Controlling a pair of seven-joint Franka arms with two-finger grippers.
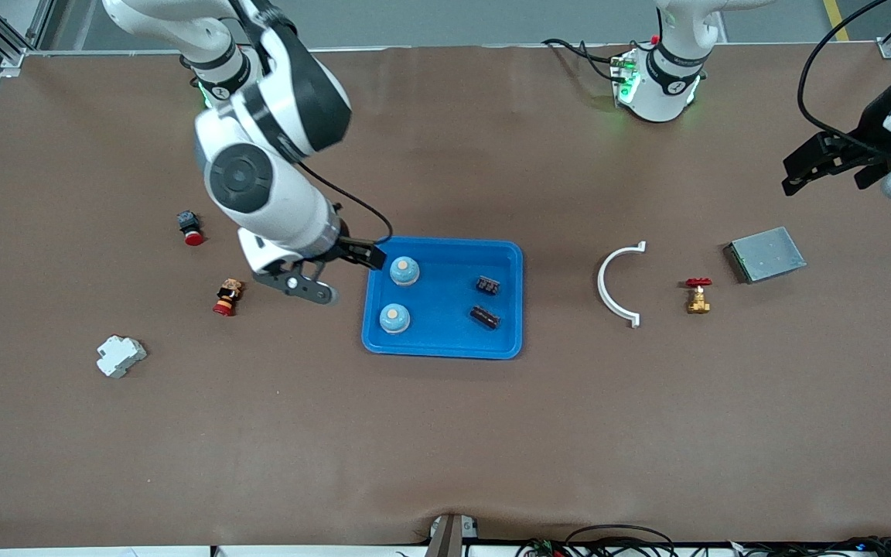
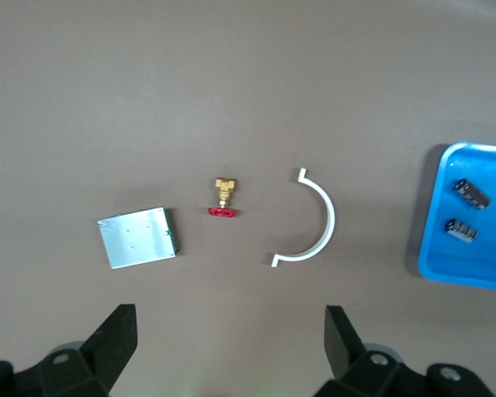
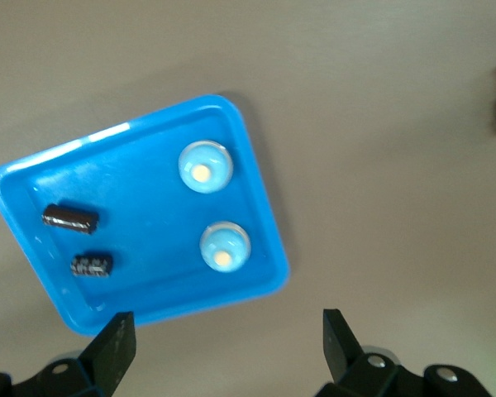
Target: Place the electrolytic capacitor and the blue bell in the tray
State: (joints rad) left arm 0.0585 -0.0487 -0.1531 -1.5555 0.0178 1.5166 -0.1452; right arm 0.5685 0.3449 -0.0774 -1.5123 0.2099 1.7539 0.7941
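Two blue bells (image 1: 404, 271) (image 1: 394, 318) and two electrolytic capacitors (image 1: 488, 285) (image 1: 485, 316) are seen lying in the blue tray (image 1: 509, 255) at mid-worktop. The right gripper (image 1: 322, 280) is held high above the tray's rim, jaws spread and empty. The left gripper (image 1: 824, 161) is held high over its own end, jaws likewise spread, above the grey metal box (image 1: 764, 254).

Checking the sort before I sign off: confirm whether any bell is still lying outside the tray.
No. Both bells sit inside the blue tray, beside two capacitors.
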